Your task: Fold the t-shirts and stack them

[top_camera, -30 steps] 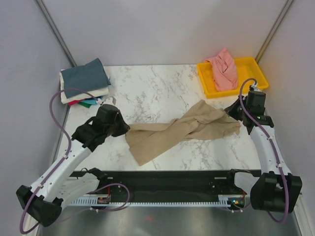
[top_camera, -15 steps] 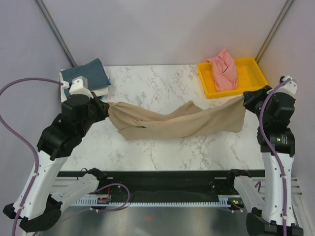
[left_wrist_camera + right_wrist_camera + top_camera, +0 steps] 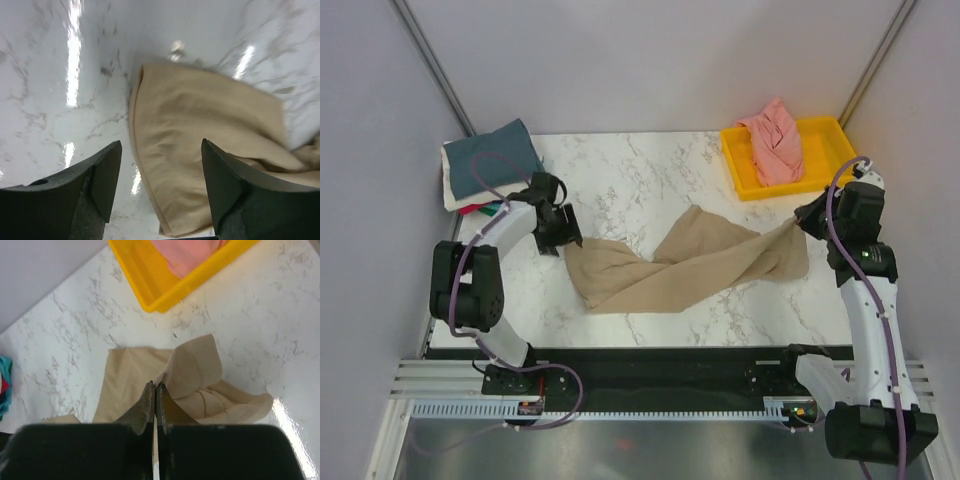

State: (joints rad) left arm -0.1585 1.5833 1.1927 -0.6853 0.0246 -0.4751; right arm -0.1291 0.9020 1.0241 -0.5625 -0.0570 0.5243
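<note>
The tan t-shirt [image 3: 680,270] lies twisted across the middle of the marble table. My left gripper [image 3: 565,238] hovers open over its left end, and in the left wrist view the cloth [image 3: 200,150] lies flat below the spread fingers [image 3: 107,170], not held. My right gripper [image 3: 802,218] is shut on the shirt's right edge; in the right wrist view the cloth [image 3: 195,365] rises into the closed fingertips [image 3: 155,388]. A salmon-pink t-shirt [image 3: 775,140] is bunched in the tray. Folded t-shirts [image 3: 490,165] are stacked at the back left, slate-blue on top.
The yellow tray [image 3: 840,150] stands at the back right corner, close to my right arm; its rim [image 3: 150,287] shows in the right wrist view. Teal and red folded edges [image 3: 4,377] show at that view's left. Grey walls enclose the table.
My left gripper has opened and let go of the tan shirt's left end, which has dropped onto the table. My left arm has come down, and the stretched cloth has slackened.
</note>
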